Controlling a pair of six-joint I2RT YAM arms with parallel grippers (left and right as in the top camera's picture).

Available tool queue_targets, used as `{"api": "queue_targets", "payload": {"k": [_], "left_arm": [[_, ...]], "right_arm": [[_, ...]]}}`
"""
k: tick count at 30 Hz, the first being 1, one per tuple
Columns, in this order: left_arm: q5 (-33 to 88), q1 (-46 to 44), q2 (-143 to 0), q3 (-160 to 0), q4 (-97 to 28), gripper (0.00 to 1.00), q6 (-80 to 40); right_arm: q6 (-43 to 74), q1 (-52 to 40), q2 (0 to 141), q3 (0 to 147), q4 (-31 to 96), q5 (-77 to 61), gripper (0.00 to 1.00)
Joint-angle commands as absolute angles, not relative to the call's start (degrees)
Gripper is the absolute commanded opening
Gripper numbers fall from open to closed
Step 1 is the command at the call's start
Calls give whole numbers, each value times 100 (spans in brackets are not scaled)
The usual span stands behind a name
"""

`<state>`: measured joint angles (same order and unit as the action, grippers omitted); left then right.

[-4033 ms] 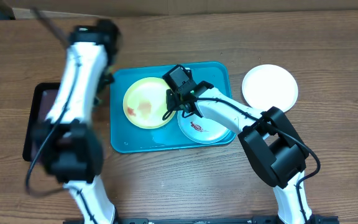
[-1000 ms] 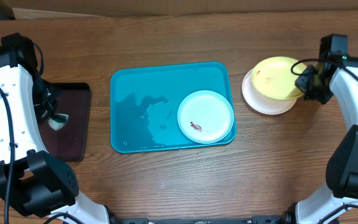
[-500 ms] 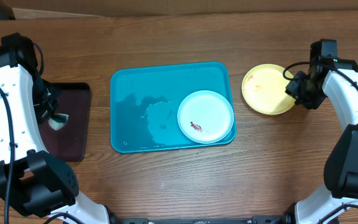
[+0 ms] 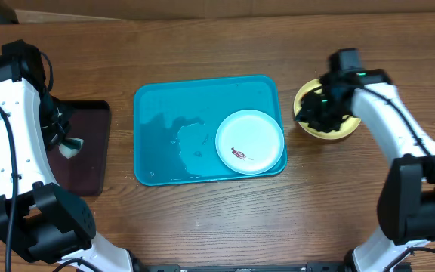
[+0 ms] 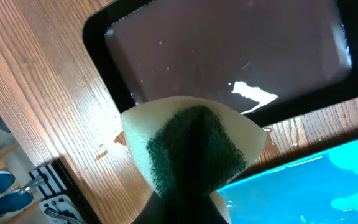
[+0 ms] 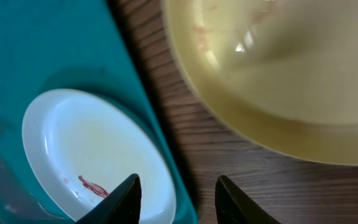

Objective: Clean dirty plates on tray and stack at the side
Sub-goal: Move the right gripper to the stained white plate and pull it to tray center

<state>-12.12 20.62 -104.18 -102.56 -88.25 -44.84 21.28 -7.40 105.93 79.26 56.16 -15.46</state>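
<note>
Now: right hand (image 6: 176, 190) spread, empty, hovers between yellow-green plate (image 6: 260, 81), parked on worktop (image 4: 202, 219) right of turquoise tray (image 4: 149, 98) as stack, and smeared light blue plate (image 4: 249, 141) in tray's near-right corner. Left hand (image 5: 182, 208) pinches sponge (image 5: 191, 146) over black tray (image 5: 229, 56), ready to scrub.

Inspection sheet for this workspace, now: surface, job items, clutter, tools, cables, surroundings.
Surface: wooden table, a few water drops and small wet brown spots near the black tray.
Job's things: turquoise tray, wet patches inside; pale blue plate in its near right corner, with a red smear; yellow-green plate on the table right of the tray, with faint reddish marks.
Clutter: black tray left of the turquoise one.
Tools: left tool shut on sponge; right tool open, empty.
Cables: black cables along the arms.
Surroundings: cardboard at the far edge.
</note>
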Motion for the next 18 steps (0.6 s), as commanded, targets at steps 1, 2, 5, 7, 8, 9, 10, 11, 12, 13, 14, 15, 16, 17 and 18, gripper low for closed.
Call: {"api": "queue_targets", "payload": {"k": [1, 2, 5, 7, 8, 9, 10, 11, 12, 13, 14, 15, 16, 17, 18], "left_arm": [[-1192, 2053, -10462, -10235, -8820, 4, -4453], [-1192, 2053, -10462, -10235, -8820, 4, -4453], [-1192, 2053, -10462, -10235, -8820, 4, -4453], [-1192, 2053, -10462, -10235, -8818, 4, -4453], [-1192, 2056, -10462, -10235, -8820, 4, -4453], [-1192, 2056, -10462, -10235, -8818, 5, -4453], [-1192, 2056, -10462, -10235, -8816, 4, -4456], [-1192, 2056, -10462, -10235, -8816, 4, -4453], [-1192, 2053, -10462, -10235, -8812, 5, -4456], [-1192, 2053, -10462, -10235, -8805, 4, -4456], [-1192, 2053, -10462, -10235, -8801, 4, -4453], [-1192, 2053, -10462, -10235, -8796, 4, -4453], [-1192, 2053, -10462, -10235, -8796, 4, -4453], [-1194, 2053, -10462, -10235, -8796, 4, -4453], [-1194, 2056, -10462, -10235, -8796, 5, -4453]], "right_arm": [[2075, -1175, 10556, 7907, 5470, -714, 40], [2073, -1304, 10556, 7907, 5376, -462, 41], [1726, -1664, 10556, 7907, 4943, 134, 41], [1260, -1833, 10556, 7907, 4681, 143, 41], [947, -1927, 10556, 7907, 4552, 145, 42], [803, -1973, 10560, 7907, 4486, 143, 43], [569, -2036, 10571, 7907, 4366, 139, 43], [482, -2062, 10582, 7907, 4307, 143, 43], [338, -2091, 10597, 7907, 4219, 143, 43], [209, -2097, 10624, 7907, 4125, 141, 43], [113, -2099, 10645, 7907, 4025, 143, 43], [80, -2099, 10669, 7907, 3946, 141, 43], [78, -2099, 10704, 7907, 3894, 119, 43], [69, -2097, 10739, 7907, 3861, 93, 42], [1, -2093, 10768, 7907, 3859, 16, 42]]}}
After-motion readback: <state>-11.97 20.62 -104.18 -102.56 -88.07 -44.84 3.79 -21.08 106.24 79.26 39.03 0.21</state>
